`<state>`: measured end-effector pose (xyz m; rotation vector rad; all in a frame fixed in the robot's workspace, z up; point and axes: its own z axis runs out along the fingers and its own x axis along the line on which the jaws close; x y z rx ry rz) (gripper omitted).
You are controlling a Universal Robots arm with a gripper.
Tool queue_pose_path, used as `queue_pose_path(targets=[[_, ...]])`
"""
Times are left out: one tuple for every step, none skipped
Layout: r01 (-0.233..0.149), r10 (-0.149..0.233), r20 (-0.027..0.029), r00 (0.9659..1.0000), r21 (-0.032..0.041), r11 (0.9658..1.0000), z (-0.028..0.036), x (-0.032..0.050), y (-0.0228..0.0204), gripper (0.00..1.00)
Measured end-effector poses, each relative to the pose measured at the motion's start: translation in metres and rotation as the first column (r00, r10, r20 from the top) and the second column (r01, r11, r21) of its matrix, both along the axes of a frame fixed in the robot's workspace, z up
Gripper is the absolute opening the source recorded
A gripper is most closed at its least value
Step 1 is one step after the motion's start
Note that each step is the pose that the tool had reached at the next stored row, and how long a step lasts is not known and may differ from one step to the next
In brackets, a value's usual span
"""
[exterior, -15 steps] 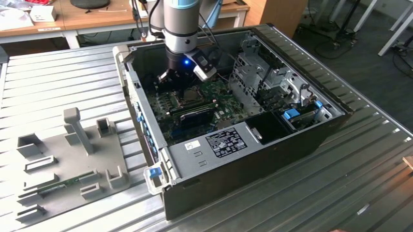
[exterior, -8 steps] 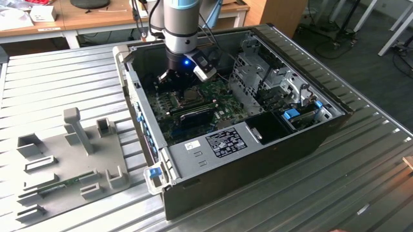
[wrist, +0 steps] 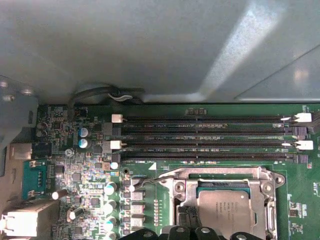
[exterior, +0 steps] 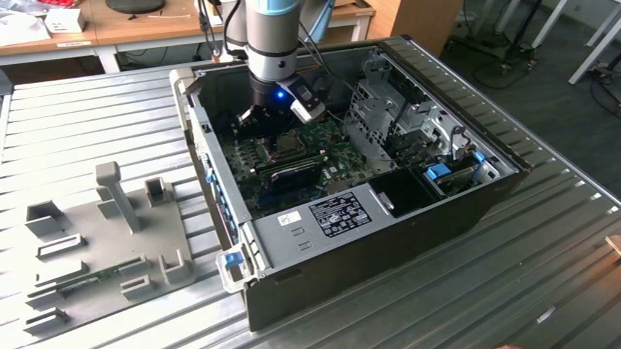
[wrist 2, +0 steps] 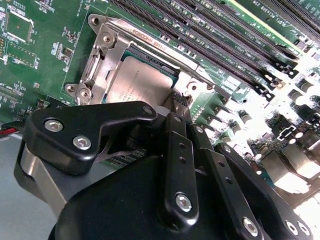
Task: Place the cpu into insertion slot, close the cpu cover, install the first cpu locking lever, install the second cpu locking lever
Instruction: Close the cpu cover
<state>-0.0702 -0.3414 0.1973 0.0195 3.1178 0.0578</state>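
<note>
The cpu lies in the insertion slot on the green board, its pale silvery face showing through the window of the cpu cover. The cover's silvery frame lies flat over the chip. A thin metal locking lever runs along one side of the socket. My gripper is down inside the case, right at the socket's edge beside the cpu. Its black fingers come together with nothing seen between them. The gripper hangs over the board's upper part in the exterior view.
Long black memory slots run beside the socket, with the grey case wall beyond them. A metal drive cage fills the case toward the exterior view's right. A grey fixture plate lies on the ribbed metal table.
</note>
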Motion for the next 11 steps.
queue_pose_path(targets=[[0.000,0.000,0.0000,1.0000,-0.0001,1.0000,0.0000,0.0000,0.0000,0.10],[0.000,0.000,-0.0001,1.0000,-0.0002,1.0000,0.0000,0.0000,0.0000,0.10],[0.000,0.000,-0.0002,1.0000,-0.0003,1.0000,-0.0004,0.0000,0.0000,0.10],[0.000,0.000,-0.0006,1.0000,-0.0008,1.0000,-0.0009,-0.0001,-0.0002,0.10],[0.000,0.000,-0.0010,1.0000,-0.0015,1.0000,-0.0012,-0.0003,-0.0005,0.10],[0.000,0.000,-0.0012,1.0000,-0.0018,1.0000,-0.0013,-0.0004,-0.0006,0.10],[0.000,0.000,-0.0013,1.0000,-0.0020,1.0000,-0.0013,-0.0005,-0.0008,0.10],[0.000,0.000,-0.0014,1.0000,-0.0021,1.0000,-0.0013,-0.0006,-0.0008,0.10],[0.000,0.000,-0.0014,1.0000,-0.0022,1.0000,-0.0013,-0.0006,-0.0008,0.10],[0.000,0.000,-0.0015,1.0000,-0.0023,1.0000,-0.0013,-0.0006,-0.0008,0.10],[0.000,0.000,-0.0016,1.0000,-0.0023,1.0000,-0.0013,-0.0006,-0.0009,0.10]])
